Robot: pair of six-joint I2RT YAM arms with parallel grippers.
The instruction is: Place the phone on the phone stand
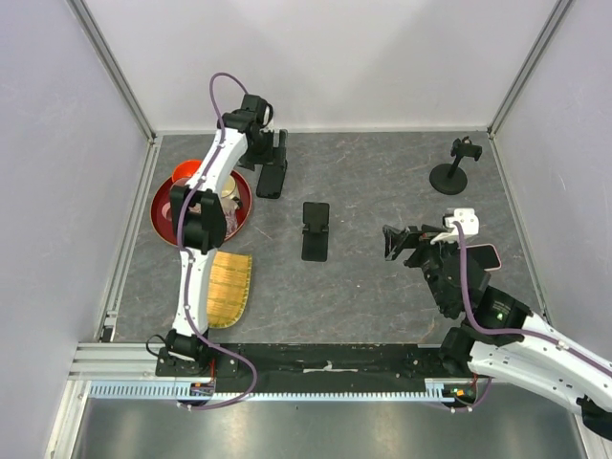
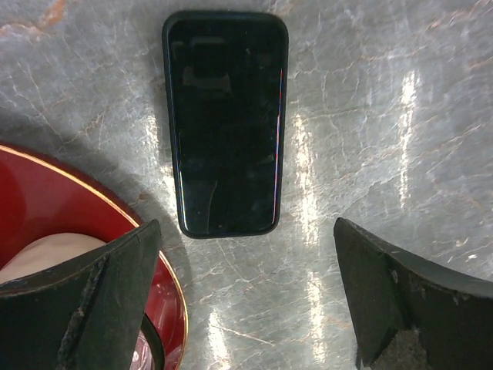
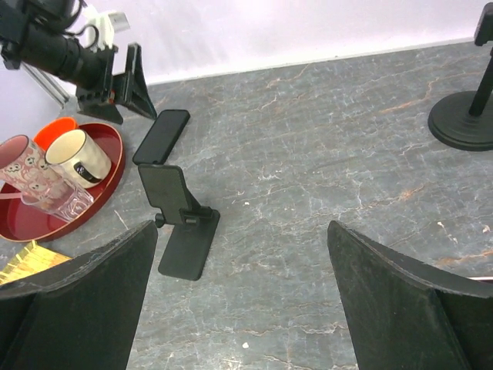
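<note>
The phone (image 1: 271,180) is black and lies flat, screen up, on the grey table at the back left, beside a red tray. My left gripper (image 1: 273,153) hovers just behind it, open and holding nothing. In the left wrist view the phone (image 2: 225,123) lies ahead of the open left gripper (image 2: 246,297), outside its fingers (image 2: 92,301). The black folding phone stand (image 1: 316,230) stands mid-table, apart from the phone. My right gripper (image 1: 402,244) is open and empty to the right of the stand. The right wrist view shows the stand (image 3: 179,223), the phone (image 3: 162,136) and the open right gripper (image 3: 243,301).
The red tray (image 1: 163,225) holds cups and touches the area left of the phone; its rim (image 2: 166,270) lies under my left finger. A yellow woven piece (image 1: 229,287) lies in front of it. A round-based black holder (image 1: 457,167) stands back right. A pink-edged flat object (image 1: 484,254) lies by my right arm.
</note>
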